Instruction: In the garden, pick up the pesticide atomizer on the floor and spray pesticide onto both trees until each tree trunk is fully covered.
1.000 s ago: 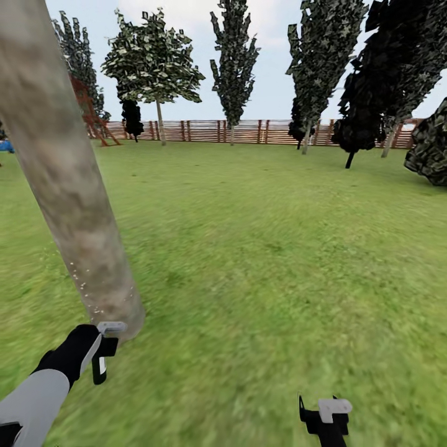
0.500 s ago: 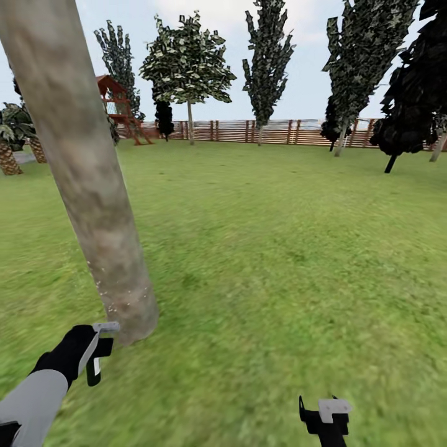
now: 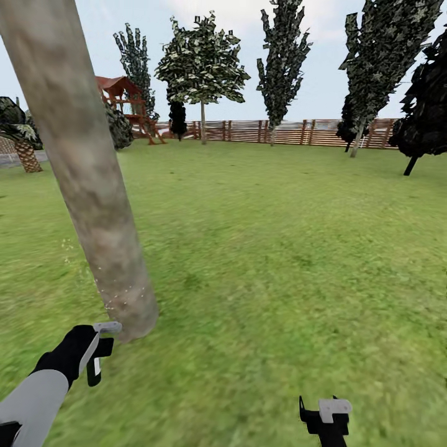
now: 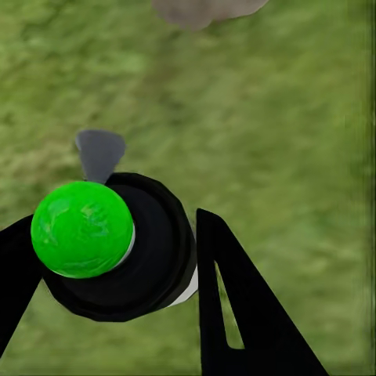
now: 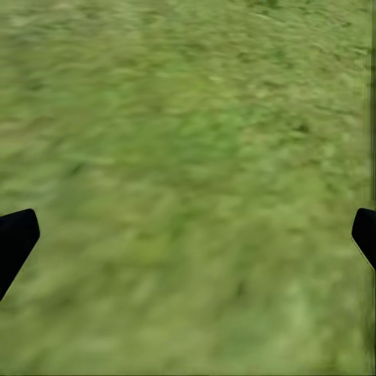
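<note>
A thick grey-tan mottled tree trunk [image 3: 87,167] rises at the left of the head view, leaning slightly, its base on the grass floor [image 3: 279,261]. Small pale specks dot its lower part. My left gripper [image 3: 98,357] hangs just in front of the trunk's base, shut on the pesticide atomizer [image 4: 117,251], a black body with a bright green ball top and a grey nozzle [image 3: 107,327] pointing at the trunk. The trunk's foot [image 4: 204,9] shows as a grey patch in the left wrist view. My right gripper [image 3: 324,413] is open low at the right, over bare grass [image 5: 188,157].
A brown slatted fence [image 3: 292,131] closes the far side of the lawn. A leafy green tree [image 3: 202,62] with a pale trunk and dark cone-shaped trees [image 3: 282,62] stand along it. A red play structure [image 3: 124,102] and a short palm [image 3: 22,136] are at the far left.
The whole head view has panned left, so trunk, fence and far trees sit further right and a palm has come into view. Both arms hold the same pose.
</note>
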Controlling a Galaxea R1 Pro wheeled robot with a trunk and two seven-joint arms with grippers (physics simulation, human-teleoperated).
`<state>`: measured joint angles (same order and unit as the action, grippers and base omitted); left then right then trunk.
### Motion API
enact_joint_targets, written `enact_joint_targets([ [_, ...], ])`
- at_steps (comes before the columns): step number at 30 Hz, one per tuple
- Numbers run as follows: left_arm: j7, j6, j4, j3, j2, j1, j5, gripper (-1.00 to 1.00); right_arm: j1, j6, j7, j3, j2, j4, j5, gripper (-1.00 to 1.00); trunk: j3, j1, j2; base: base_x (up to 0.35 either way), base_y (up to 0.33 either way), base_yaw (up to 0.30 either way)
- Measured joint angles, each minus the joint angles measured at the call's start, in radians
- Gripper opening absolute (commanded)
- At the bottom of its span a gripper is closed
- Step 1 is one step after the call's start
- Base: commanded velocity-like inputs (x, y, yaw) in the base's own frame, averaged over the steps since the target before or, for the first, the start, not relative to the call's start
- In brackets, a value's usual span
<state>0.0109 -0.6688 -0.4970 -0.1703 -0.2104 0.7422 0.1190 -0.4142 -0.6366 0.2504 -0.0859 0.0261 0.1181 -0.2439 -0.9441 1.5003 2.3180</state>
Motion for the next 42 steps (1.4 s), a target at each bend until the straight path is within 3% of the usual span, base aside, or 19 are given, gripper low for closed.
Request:
enact_joint_targets([
  [16,0.000,0.000,0.000,-0.002,-0.001,0.000,0.002,-1.00,0.000,0.000,0.000,0.001,-0.003,0.000,0.000,1.00,0.000,0.000,0.000,0.057,-0.272,0.190],
  [31,0.000,0.000,0.000,-0.002,-0.001,-0.001,0.002,-1.00,0.000,0.000,0.000,0.000,-0.003,0.000,0.000,1.00,0.000,0.000,0.000,0.149,-0.262,0.026],
  [42,0.000,0.000,0.000,-0.003,-0.001,0.000,0.001,-1.00,0.000,0.000,0.000,0.001,-0.003,0.000,0.000,1.00,0.000,0.000,0.000,0.030,-0.271,0.267],
])
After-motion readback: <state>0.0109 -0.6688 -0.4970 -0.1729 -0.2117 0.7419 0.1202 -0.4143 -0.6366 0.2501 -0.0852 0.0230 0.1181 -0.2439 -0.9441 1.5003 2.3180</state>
